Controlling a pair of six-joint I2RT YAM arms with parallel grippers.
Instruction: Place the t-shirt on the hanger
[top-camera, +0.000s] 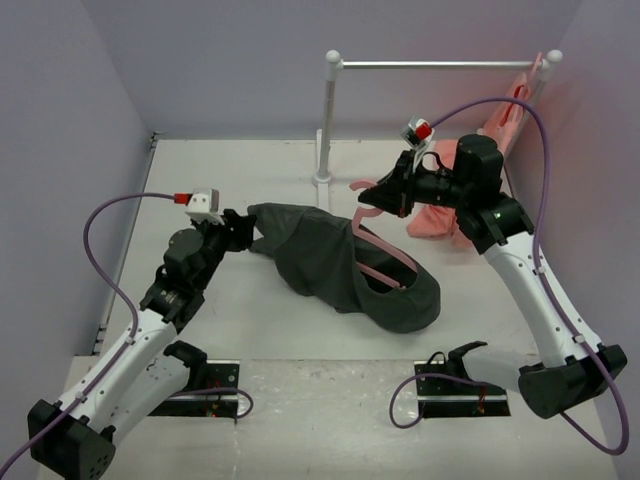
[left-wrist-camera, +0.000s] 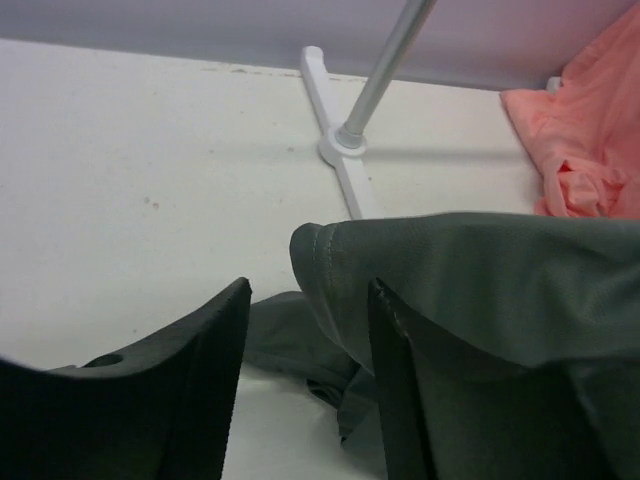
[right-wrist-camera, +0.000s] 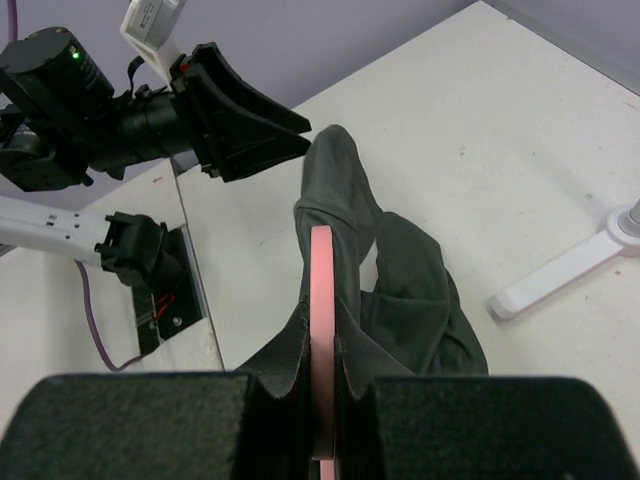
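Observation:
The dark grey t-shirt (top-camera: 335, 262) hangs from the held-up hanger over the middle of the table. One arm of the pink hanger (top-camera: 385, 262) runs into its opening, and the hook end rises toward the back. My right gripper (top-camera: 388, 197) is shut on the hanger (right-wrist-camera: 321, 255) near the hook, and the thin pink bar is pinched edge-on between its fingers (right-wrist-camera: 296, 345). My left gripper (top-camera: 243, 231) sits at the shirt's left end with its jaws apart. A folded edge of the t-shirt (left-wrist-camera: 335, 265) stands just past its fingertips (left-wrist-camera: 232, 305), not pinched.
A white clothes rack stands at the back, with its post (top-camera: 327, 115) and a top bar (top-camera: 440, 65). A salmon-pink garment (top-camera: 438, 217) hangs from the right end and pools on the table. The rack foot (left-wrist-camera: 338, 150) lies just beyond the shirt.

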